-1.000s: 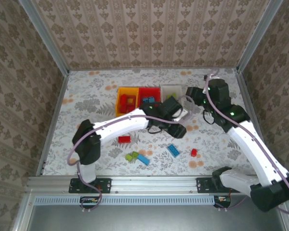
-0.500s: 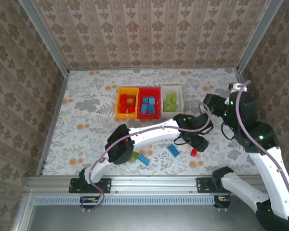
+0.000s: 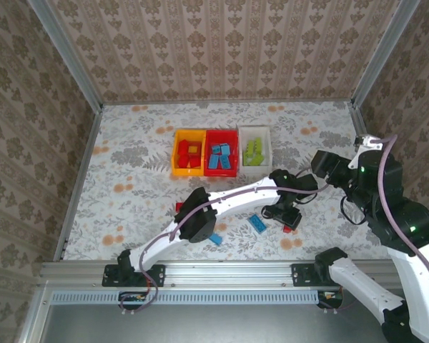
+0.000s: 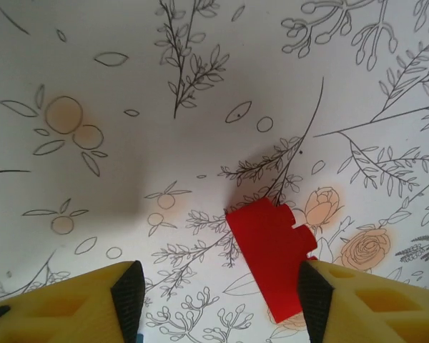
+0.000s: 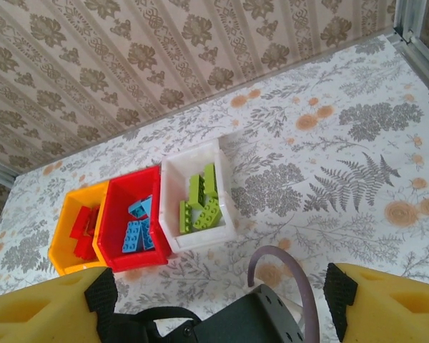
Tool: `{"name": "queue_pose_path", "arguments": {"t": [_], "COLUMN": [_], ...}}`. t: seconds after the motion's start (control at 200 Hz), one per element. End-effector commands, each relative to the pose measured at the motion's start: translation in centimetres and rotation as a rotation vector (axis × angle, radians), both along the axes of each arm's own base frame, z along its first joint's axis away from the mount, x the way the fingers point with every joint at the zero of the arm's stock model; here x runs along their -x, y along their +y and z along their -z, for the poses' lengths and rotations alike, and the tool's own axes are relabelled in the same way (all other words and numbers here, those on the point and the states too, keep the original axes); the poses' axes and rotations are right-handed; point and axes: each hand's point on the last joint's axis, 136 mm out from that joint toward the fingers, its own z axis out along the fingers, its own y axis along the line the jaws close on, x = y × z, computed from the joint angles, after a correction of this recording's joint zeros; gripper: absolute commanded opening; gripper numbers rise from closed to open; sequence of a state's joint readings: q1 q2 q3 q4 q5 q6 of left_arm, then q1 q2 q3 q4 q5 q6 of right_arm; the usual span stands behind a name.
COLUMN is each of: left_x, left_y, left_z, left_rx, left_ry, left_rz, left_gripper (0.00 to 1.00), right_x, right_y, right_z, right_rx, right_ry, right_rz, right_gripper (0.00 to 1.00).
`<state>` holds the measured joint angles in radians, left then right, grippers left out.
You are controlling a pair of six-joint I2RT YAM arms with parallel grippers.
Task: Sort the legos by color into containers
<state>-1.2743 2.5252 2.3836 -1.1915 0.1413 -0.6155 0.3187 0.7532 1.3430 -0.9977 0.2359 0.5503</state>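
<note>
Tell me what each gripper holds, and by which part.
Nothing is held. The left gripper stands open over a red brick lying on the table, unclamped; the right gripper hangs open and empty.

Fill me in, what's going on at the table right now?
Bricks are being sorted by colour into three bins: red ones in the yellow bin, blue in the red bin, green in the white bin. The left gripper is stretched across to the right side, open and low over a loose red brick, not gripping it yet. The right gripper is raised, open and empty. A blue brick lies loose on the table close by.
</note>
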Motion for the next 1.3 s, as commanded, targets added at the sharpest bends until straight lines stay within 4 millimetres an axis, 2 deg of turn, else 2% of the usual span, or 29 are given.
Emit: {"name": "queue_pose_path", "arguments": {"t": [0.0, 0.095, 0.165, 0.41, 0.55, 0.725, 0.875, 0.905, 1.295], "left_x": [1.0, 1.2, 1.2, -0.3, -0.1, 1.1, 2.0, 2.1, 1.1], "left_y": [1.1, 0.6, 0.0, -0.4, -1.1, -0.8, -1.5, -1.6, -1.2], "left_z": [1.2, 1.5, 1.1, -2.1, -4.0, -3.0, -1.8, -1.5, 1.5], "left_rx": [-0.068, -0.055, -0.027, 0.032, 0.09, 0.062, 0.068, 0.067, 0.01], "left_ry": [0.056, 0.074, 0.069, -0.059, -0.063, 0.042, 0.113, 0.123, 0.112], "left_rz": [-0.015, -0.013, -0.005, -0.014, 0.004, 0.024, 0.038, 0.04, 0.015], "left_gripper": [0.59, 0.56, 0.55, 0.56, 0.58, 0.62, 0.64, 0.67, 0.64], "right_x": [1.3, 1.6, 1.6, 1.5, 1.4, 1.2, 1.2, 1.2, 0.7], "right_y": [-0.3, -0.2, -0.2, 0.0, 0.1, 0.2, 0.3, 0.3, 0.9], "right_z": [0.8, 1.2, 1.4, 1.3, 0.9, 0.1, 0.3, 0.4, 1.1], "right_rx": [0.0, -0.006, -0.007, -0.002, -0.002, 0.001, 0.001, 0.0, -0.01], "right_ry": [0.053, 0.061, 0.068, 0.067, 0.058, 0.037, 0.044, 0.046, 0.058], "right_rz": [-0.001, -0.002, -0.003, -0.019, -0.023, -0.029, -0.035, -0.038, -0.053], "right_gripper": [0.79, 0.79, 0.79, 0.79, 0.79, 0.8, 0.8, 0.8, 0.81]}}
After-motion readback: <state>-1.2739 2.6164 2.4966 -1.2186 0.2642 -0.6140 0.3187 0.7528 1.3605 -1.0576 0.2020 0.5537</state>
